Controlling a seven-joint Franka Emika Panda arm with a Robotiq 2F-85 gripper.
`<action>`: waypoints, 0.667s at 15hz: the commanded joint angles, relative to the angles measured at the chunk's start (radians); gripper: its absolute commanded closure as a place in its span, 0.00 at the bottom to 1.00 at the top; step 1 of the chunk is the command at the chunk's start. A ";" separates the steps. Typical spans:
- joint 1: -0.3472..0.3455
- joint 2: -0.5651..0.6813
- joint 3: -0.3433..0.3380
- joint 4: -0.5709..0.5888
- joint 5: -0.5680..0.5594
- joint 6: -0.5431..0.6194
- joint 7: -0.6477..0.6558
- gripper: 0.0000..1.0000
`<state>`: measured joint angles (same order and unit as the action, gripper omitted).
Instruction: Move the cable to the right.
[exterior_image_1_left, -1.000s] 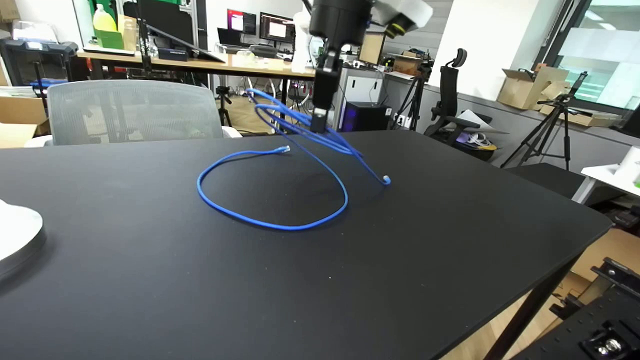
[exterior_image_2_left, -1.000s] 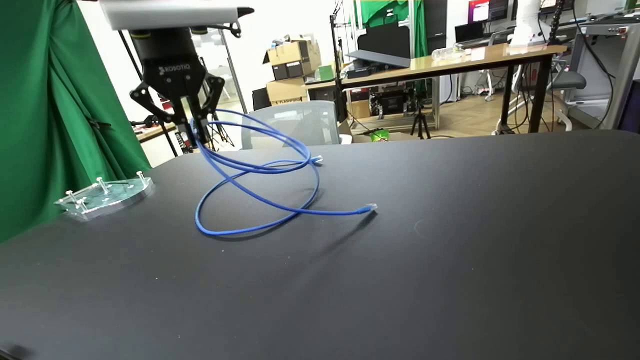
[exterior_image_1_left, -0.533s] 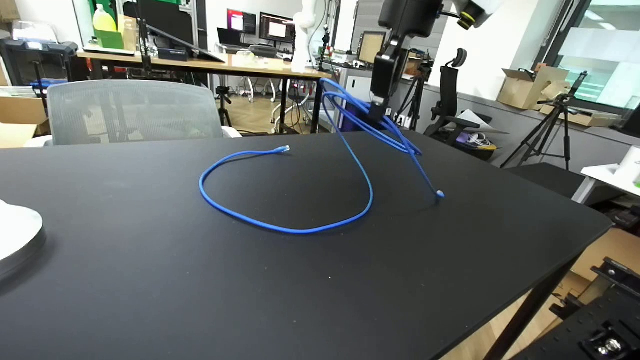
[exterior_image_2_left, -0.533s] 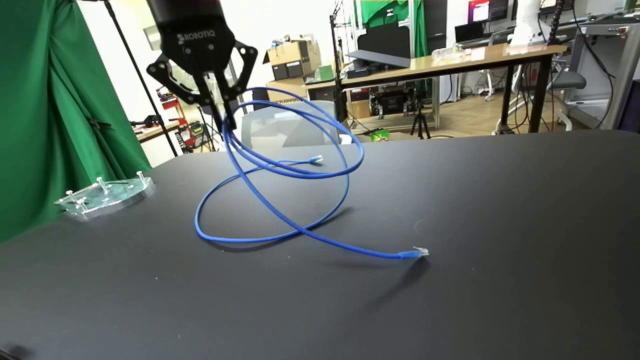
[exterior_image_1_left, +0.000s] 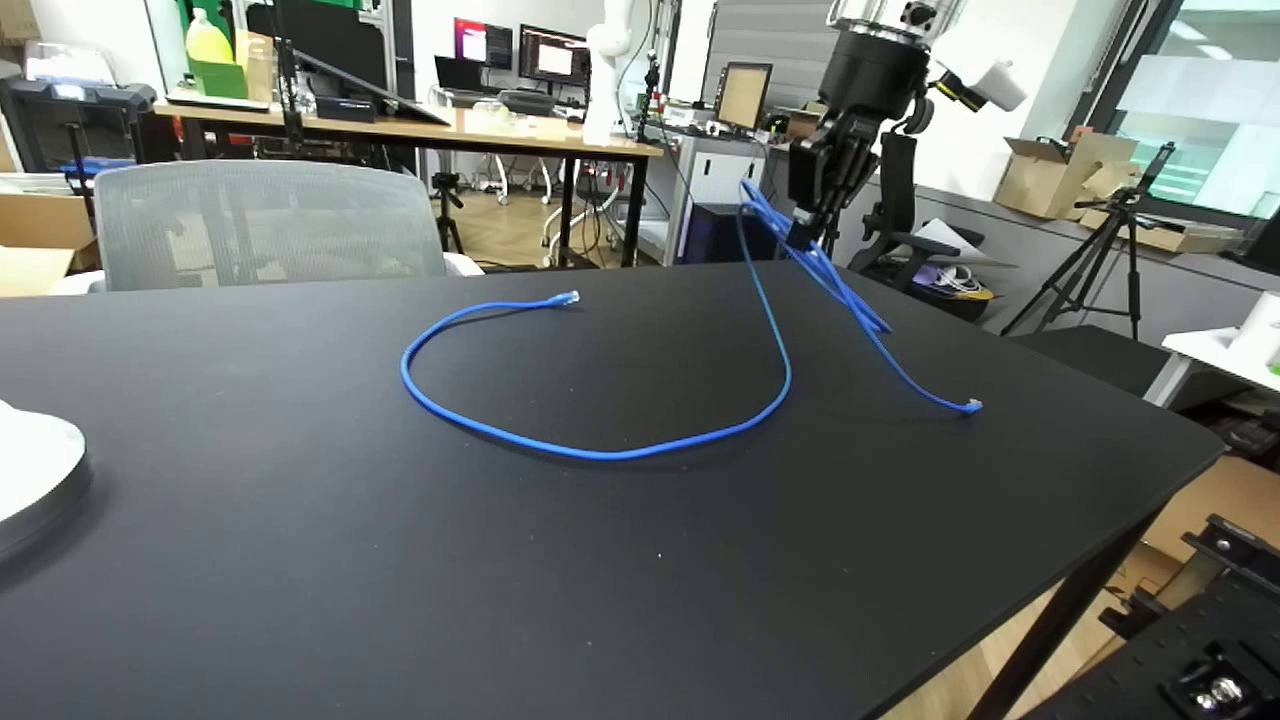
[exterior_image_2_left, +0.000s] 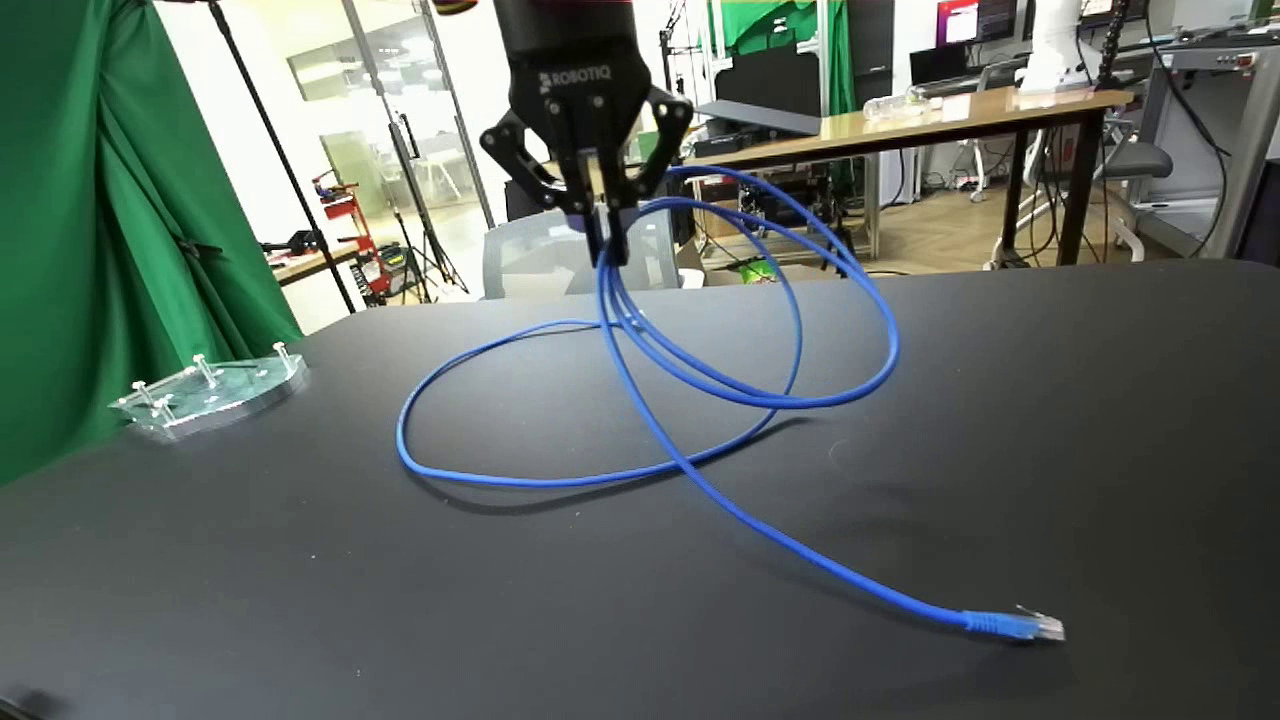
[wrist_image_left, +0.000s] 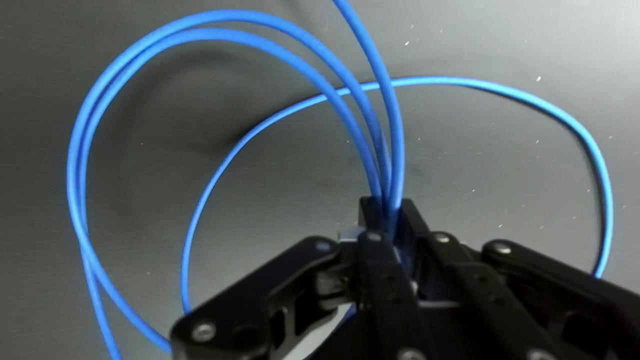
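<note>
The bright blue cable (exterior_image_1_left: 600, 456) shows in both exterior views (exterior_image_2_left: 560, 483) and in the wrist view (wrist_image_left: 394, 120). My gripper (exterior_image_1_left: 812, 240) is shut on several strands of its coil and holds them above the black table. The gripper also shows in an exterior view (exterior_image_2_left: 607, 255). In the wrist view the strands run between the fingertips (wrist_image_left: 386, 210). The coil hangs to one side of the fingers. One long curve lies on the table, with a pale connector end (exterior_image_1_left: 568, 298) at the back. The other connector end (exterior_image_2_left: 1045, 628) is at or just above the tabletop.
The black table (exterior_image_1_left: 500, 590) has its edge on the right in an exterior view. A clear plate with upright screws (exterior_image_2_left: 215, 395) lies at the table's left. A white rounded object (exterior_image_1_left: 35, 465) stands at the left edge. A grey mesh chair (exterior_image_1_left: 270, 225) stands behind the table.
My gripper has moved right in both exterior views, carrying the coil. The held-side connector has moved right across the table. The back connector has stayed put, and the table loop has widened.
</note>
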<state>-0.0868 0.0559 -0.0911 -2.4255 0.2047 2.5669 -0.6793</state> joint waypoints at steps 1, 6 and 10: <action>-0.041 0.126 0.000 0.130 0.095 0.007 0.075 0.97; -0.083 0.275 0.025 0.262 0.166 0.046 0.235 0.97; -0.099 0.367 0.031 0.356 0.152 0.064 0.407 0.97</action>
<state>-0.1622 0.3553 -0.0762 -2.1583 0.3598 2.6307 -0.4010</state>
